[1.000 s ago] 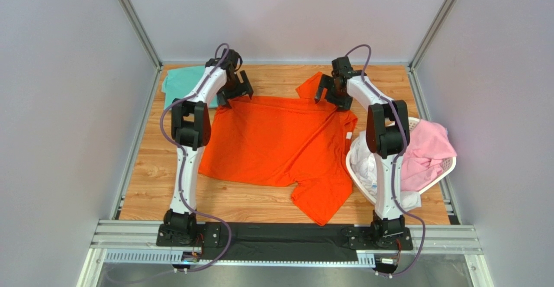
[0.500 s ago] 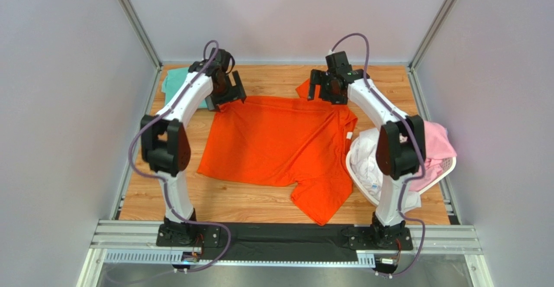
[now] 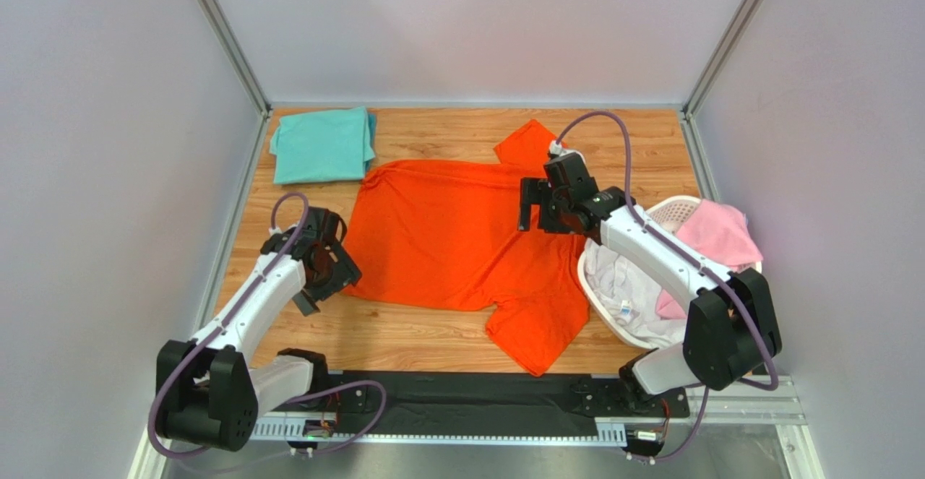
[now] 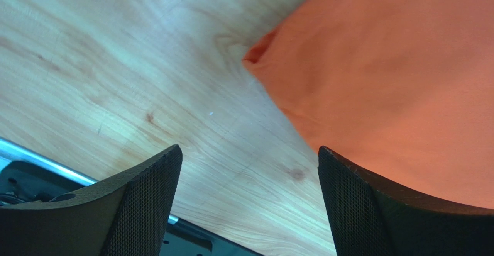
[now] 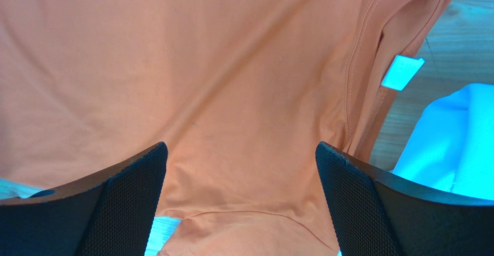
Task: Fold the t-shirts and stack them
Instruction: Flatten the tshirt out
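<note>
counting garments: 1 orange-red t-shirt spread flat mid wooden table, 1 sleeve toward near edge, 1 toward far edge. 1 teal t-shirt folded at far-left corner, well apart from both grippers. 1 pink garment + white cloth heaped in 1 white basket at right. 2 grippers, both w/ jaws released, grasping nothing: left gripper over bare wood just beside orange hem corner; right gripper above orange shirt nr collar, by 1 white tag.
</note>
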Controlling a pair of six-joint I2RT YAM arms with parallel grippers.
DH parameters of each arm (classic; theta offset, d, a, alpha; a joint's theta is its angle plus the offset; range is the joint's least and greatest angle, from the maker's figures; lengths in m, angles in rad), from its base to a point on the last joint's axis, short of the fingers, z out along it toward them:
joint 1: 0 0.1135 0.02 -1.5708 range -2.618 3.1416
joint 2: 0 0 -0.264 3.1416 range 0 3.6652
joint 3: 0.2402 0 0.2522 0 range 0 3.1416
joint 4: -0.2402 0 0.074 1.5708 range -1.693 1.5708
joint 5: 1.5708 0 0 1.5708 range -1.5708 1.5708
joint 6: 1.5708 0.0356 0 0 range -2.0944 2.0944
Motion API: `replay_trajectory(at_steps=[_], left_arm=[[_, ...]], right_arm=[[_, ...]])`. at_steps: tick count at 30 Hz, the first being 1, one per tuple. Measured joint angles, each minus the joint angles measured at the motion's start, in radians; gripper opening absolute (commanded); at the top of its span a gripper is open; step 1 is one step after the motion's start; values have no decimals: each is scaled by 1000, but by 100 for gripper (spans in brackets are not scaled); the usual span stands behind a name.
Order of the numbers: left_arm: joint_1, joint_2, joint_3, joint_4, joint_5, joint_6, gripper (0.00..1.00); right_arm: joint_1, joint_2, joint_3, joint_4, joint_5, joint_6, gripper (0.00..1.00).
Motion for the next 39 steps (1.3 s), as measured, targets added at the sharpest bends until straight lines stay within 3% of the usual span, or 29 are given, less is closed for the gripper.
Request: replay_trajectory(at_steps=[6, 9, 14, 16, 19, 23, 24, 30, 33, 34, 36, 39], left_arm=[[29, -14, -51, 63, 2, -33, 84], [60, 31, -47, 106, 2, -30, 74], [91, 112, -44, 146, 8, -27, 69], [94, 129, -44, 159, 13, -27, 58], [97, 148, -46, 182, 20, -26, 52], [104, 173, -51, 200, 19, -25, 50], [106, 182, -55, 206, 19, -25, 45], [119, 202, -57, 216, 22, -21, 43], [126, 204, -57, 215, 19, -16, 29], [130, 206, -56, 216, 19, -14, 15], [137, 208, -55, 220, 19, -11, 0], [141, 209, -55, 226, 24, -7, 0]], right_arm=[[0, -22, -46, 18, -9, 3, 100], [0, -34, -50, 23, -10, 3, 100], [0, -43, -53, 26, -17, 2, 100], [0, -43, -59, 26, -16, 2, 100], [0, -43, -62, 24, -17, 2, 100], [0, -43, -63, 23, -17, -1, 100], [0, -43, -65, 24, -17, -1, 100], [0, -60, -110, 17, -29, -2, 100], [0, -70, -129, 11, -35, -5, 100], [1, -75, -135, 8, -35, -6, 100], [2, -84, -144, 2, -37, -9, 99], [18, -98, -154, -3, -41, -20, 99]])
